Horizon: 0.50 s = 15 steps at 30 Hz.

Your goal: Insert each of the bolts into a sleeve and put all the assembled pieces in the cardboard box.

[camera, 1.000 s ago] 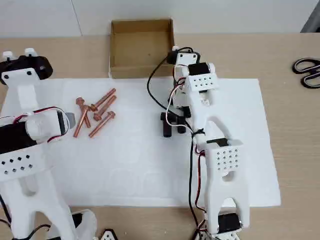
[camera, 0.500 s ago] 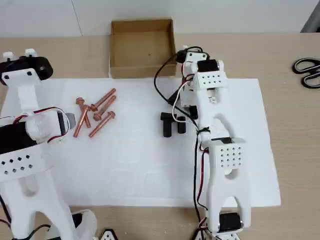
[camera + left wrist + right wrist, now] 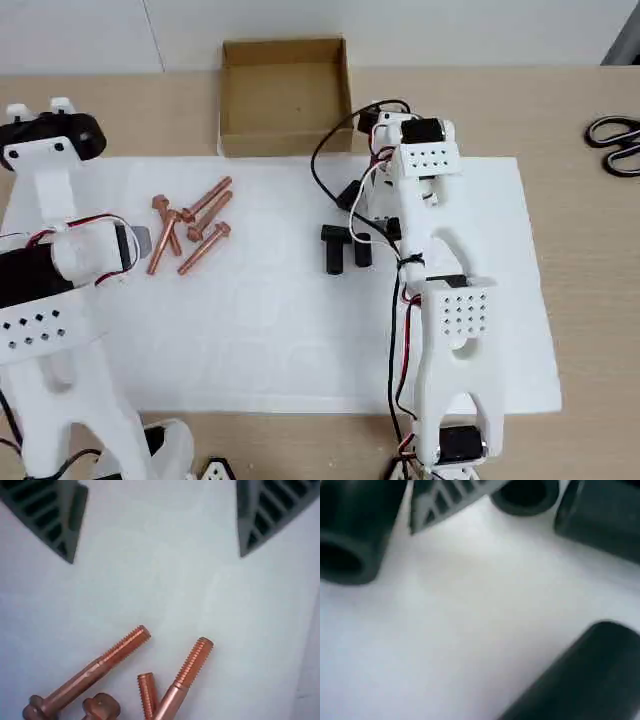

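Copper-coloured threaded metal bolts (image 3: 190, 225) are lying in a loose heap on the left of the white foam sheet (image 3: 260, 330). Most long axes are slanting toward the far side, where the brown open-topped cardboard box (image 3: 285, 95) is sitting. The left gripper (image 3: 157, 515) is hanging near them, jaws wide apart, gripping and touching nothing. Its wrist cam is giving thread ridges on 3 tips aimed its way; from overhead the same bolts are reading as whole shafts w/ heads. Short black tube sleeves (image 3: 341, 247) are sitting mid-sheet by the right gripper (image 3: 365, 208); can't tell if that 1 is apart or together. The right wrist cam is showing hollow sleeve mouths close up.
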Available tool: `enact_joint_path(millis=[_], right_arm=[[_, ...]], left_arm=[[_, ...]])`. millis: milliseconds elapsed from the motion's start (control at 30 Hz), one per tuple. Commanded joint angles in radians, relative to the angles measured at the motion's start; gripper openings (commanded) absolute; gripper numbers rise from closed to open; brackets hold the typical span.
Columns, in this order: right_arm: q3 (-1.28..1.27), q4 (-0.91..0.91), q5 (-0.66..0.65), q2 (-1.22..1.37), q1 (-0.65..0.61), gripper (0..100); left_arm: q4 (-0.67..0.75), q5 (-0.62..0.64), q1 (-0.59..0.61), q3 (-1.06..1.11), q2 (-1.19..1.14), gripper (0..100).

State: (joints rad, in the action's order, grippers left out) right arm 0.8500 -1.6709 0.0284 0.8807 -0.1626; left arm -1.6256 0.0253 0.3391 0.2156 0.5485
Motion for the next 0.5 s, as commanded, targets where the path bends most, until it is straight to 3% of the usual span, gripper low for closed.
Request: enact_joint_path(millis=[0, 467], right_arm=[[-0.015, -0.005, -0.006, -0.010, -0.005, 17.9], [-0.009, 0.025, -0.025, -0.010, -0.005, 17.7]], left_arm=[[-0.006, -0.005, 0.000, -0.036, -0.002, 20], [-0.006, -0.005, 0.000, -0.036, -0.002, 20]])
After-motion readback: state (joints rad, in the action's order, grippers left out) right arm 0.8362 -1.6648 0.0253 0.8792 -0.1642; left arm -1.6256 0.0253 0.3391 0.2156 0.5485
